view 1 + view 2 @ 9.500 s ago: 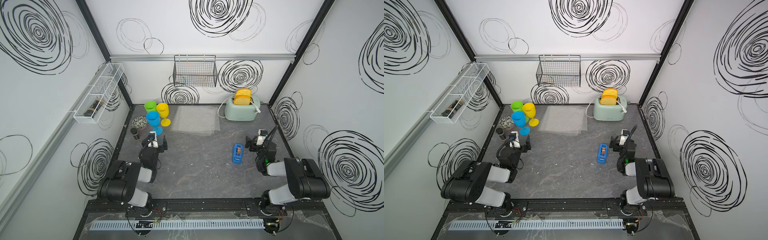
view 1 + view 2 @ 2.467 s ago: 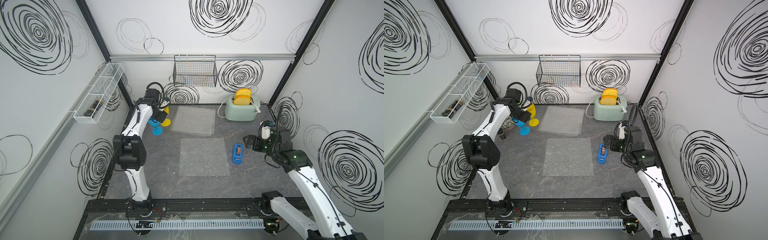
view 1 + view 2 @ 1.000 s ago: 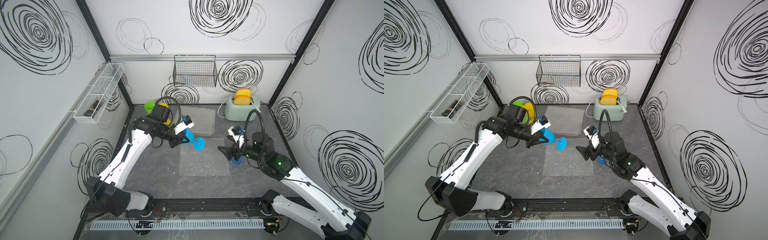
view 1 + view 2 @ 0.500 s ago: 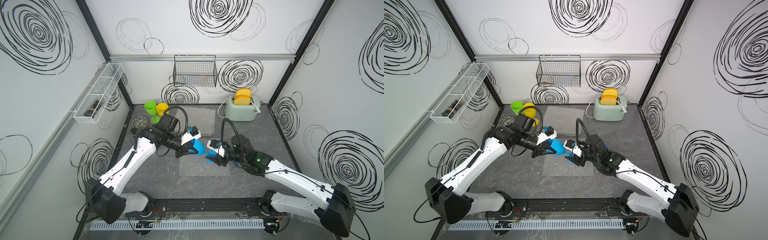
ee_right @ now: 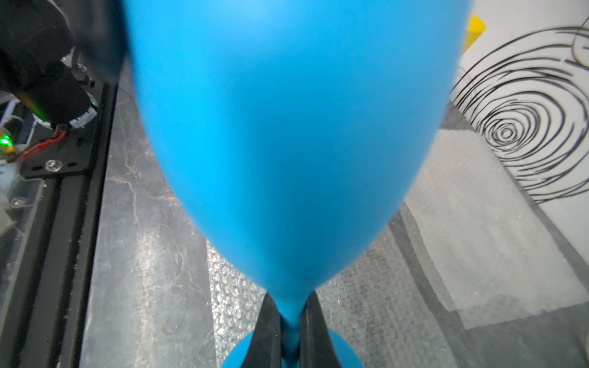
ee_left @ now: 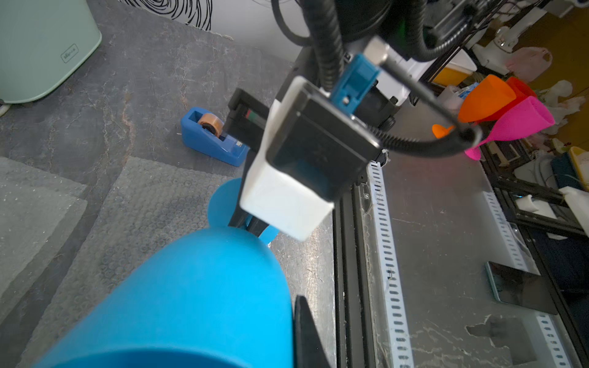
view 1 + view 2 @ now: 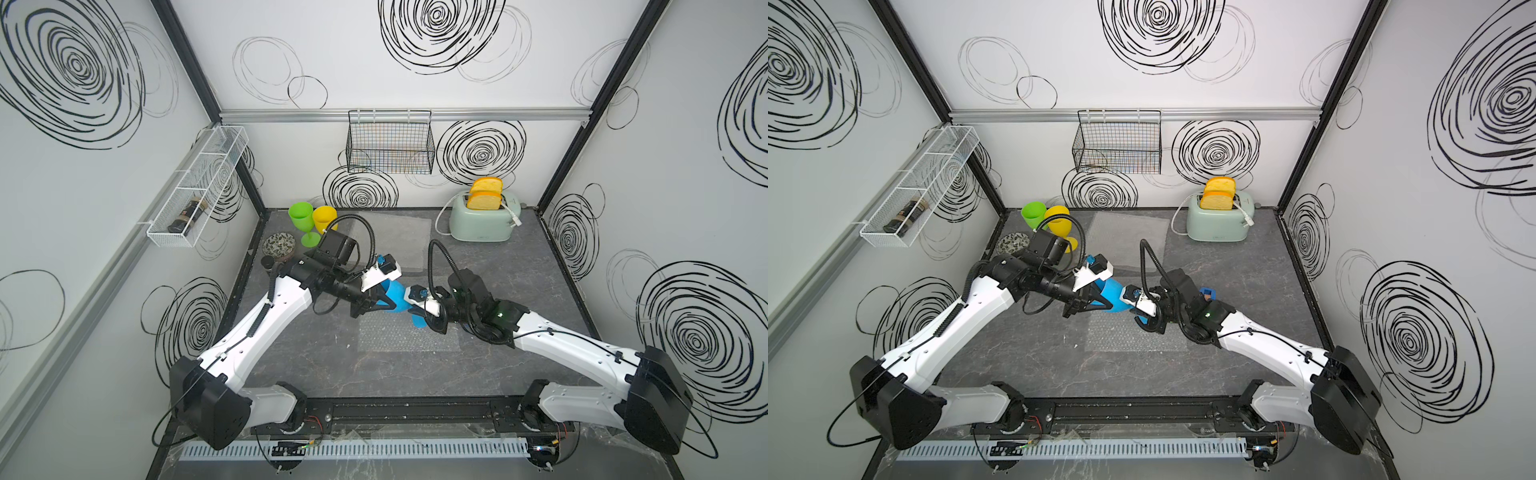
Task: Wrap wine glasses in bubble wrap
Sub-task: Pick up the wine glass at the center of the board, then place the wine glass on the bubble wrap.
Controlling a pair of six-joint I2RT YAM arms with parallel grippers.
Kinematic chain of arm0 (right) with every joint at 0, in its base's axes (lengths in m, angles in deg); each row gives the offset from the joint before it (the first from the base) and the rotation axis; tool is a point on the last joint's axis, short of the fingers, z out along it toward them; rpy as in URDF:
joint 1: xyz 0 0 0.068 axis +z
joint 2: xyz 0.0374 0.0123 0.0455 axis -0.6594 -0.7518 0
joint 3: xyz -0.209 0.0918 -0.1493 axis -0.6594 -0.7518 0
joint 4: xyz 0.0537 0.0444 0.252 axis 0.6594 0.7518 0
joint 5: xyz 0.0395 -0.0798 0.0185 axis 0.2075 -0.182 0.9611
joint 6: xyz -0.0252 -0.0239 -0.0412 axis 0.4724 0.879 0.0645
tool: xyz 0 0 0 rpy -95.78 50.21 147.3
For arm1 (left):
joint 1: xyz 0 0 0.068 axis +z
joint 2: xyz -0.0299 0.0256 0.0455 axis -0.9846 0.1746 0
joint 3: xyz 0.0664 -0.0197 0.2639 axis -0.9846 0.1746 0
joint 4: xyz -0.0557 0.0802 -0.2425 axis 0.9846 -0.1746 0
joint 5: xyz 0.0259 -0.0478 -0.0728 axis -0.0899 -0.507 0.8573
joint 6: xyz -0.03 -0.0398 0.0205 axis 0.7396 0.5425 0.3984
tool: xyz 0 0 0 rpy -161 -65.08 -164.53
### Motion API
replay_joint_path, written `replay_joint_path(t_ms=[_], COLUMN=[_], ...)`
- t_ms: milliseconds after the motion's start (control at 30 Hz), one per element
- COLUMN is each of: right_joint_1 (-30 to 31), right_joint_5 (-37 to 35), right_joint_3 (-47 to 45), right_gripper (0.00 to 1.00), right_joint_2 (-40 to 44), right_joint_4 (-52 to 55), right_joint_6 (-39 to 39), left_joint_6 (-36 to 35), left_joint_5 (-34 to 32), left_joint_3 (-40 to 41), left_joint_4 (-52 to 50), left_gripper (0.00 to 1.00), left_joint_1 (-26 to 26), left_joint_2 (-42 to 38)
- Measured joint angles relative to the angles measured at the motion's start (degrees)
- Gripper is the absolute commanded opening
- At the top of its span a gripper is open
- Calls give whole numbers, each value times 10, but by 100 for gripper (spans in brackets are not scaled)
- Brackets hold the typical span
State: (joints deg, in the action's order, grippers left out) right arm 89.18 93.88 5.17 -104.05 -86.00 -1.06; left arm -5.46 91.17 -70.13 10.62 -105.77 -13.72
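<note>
R pincer (image 5: 290,337) clamps blue goblet (image 5: 287,143) — horiz.

Goblet (image 7: 397,296) above bubble wrap (image 7: 401,341).

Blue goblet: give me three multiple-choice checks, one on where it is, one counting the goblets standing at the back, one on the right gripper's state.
1. Where is the blue goblet?
A. standing with the other goblets
B. in the air over the near bubble wrap sheet
C. lying on the far sheet

2. How many goblets stand in the back left corner?
A. two
B. one
C. three

3. The right gripper is:
A. open, touching nothing
B. shut on bubble wrap
C. shut on the blue goblet's stem

Answers:
1 B: both top views show it aloft above that sheet.
2 A: only the green goblet and the yellow goblet stand there.
3 C: the right wrist view shows its fingers clamped on the stem.
</note>
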Motion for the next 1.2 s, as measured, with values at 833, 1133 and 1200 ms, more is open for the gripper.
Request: replay_joint_path(t_ms=[833, 1133, 1200], right_joint_1=[-91, -91, -88], right_joint_5=[80, 119, 121], right_joint_3=[-65, -99, -99], right_gripper=[0, 0, 0], right_joint_2=[-22, -89, -107], right_joint_4=[-38, -93, -101], right_joint_6=[-603, -740, -751], left_joint_6=[491, 664, 685], left_joint_5=[-167, -153, -152], left_joint_3=[89, 155, 155], left_joint_4=[346, 454, 474], left_gripper=[97, 97, 97], left_joint_1=[41, 19, 14], left_joint_2=[7, 116, 138])
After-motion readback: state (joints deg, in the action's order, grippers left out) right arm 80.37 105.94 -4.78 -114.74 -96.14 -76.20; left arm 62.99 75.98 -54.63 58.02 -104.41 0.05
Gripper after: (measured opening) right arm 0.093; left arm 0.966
